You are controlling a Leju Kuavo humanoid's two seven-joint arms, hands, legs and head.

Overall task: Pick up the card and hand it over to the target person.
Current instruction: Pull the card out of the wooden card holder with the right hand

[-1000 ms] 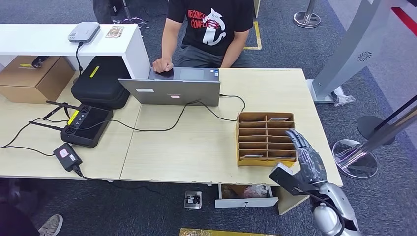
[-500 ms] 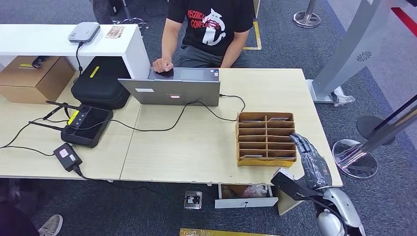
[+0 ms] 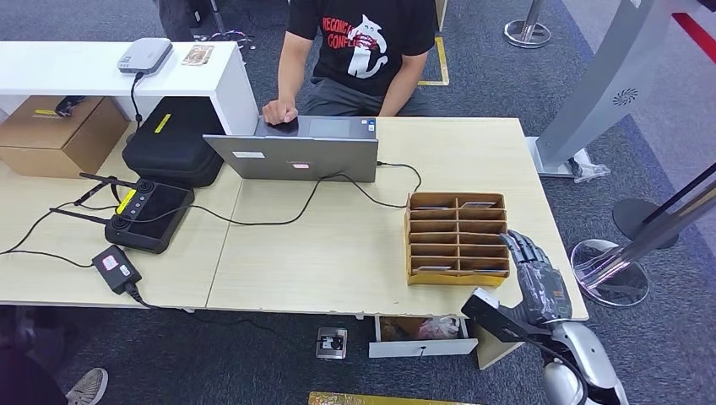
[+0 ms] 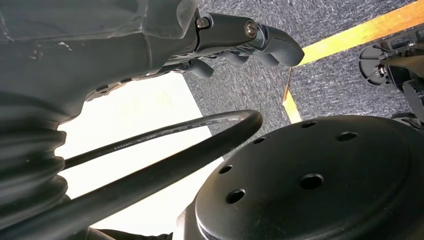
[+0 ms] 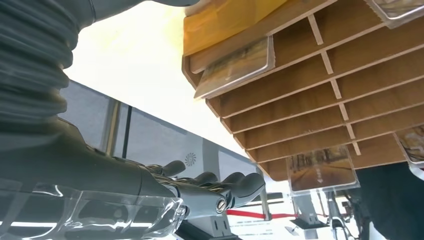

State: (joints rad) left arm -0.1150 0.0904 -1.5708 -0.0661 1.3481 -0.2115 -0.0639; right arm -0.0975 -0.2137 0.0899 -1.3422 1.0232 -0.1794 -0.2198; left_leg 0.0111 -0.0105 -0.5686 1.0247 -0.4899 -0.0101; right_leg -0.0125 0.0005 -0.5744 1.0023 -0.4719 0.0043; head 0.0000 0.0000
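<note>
A clear-sleeved card (image 3: 435, 268) with a brownish picture stands leaning in the near left slot of the wooden rack (image 3: 457, 237) on the table

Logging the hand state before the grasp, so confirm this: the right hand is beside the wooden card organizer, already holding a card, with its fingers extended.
Not quite. The right hand is beside the wooden card organizer with its fingers extended, but it holds nothing. The head view and the right wrist view both show it empty, and the cards sit in their slots.
</note>
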